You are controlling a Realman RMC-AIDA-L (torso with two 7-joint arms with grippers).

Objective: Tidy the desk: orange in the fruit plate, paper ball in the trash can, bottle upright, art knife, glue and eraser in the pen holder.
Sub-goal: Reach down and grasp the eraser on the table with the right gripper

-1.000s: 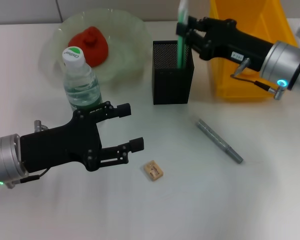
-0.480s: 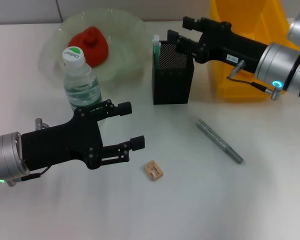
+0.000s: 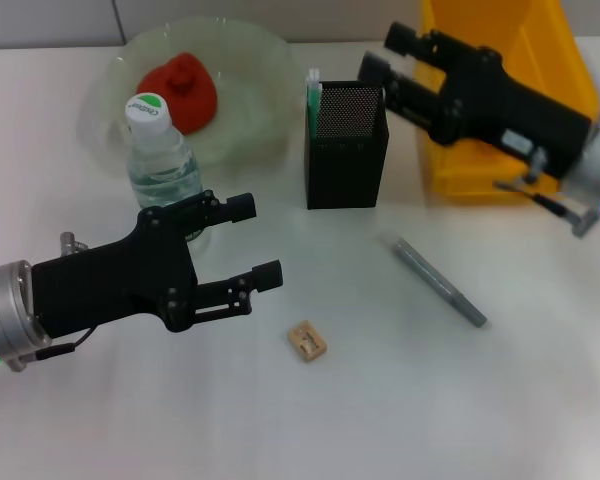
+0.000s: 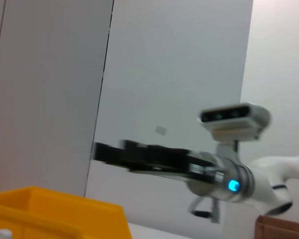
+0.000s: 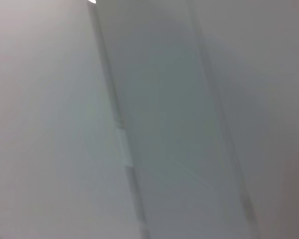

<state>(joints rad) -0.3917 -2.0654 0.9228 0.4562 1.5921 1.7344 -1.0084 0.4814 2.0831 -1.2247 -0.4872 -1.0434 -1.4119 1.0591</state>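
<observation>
The red-orange orange (image 3: 180, 90) lies in the pale green fruit plate (image 3: 250, 135) at the back left. In front of the plate, the bottle (image 3: 161, 160) stands upright. The black mesh pen holder (image 3: 345, 165) holds the mint-green art knife (image 3: 313, 92), which leans in its left corner. On the desk (image 3: 400, 410) lie the grey glue (image 3: 440, 280) and the tan eraser (image 3: 307, 341). My right gripper (image 3: 382, 55) is open and empty, just above and to the right of the holder. Left of the eraser, my left gripper (image 3: 255, 240) hovers open. No paper ball shows.
The yellow trash can (image 3: 460, 170) stands at the back right, behind my right arm; it also shows in the left wrist view (image 4: 55, 214), with my right arm (image 4: 214, 174) above it. The right wrist view shows only a grey wall.
The right gripper released the art knife, which dropped into the pen holder, and then drew back to the right. The left gripper barely shifted.
</observation>
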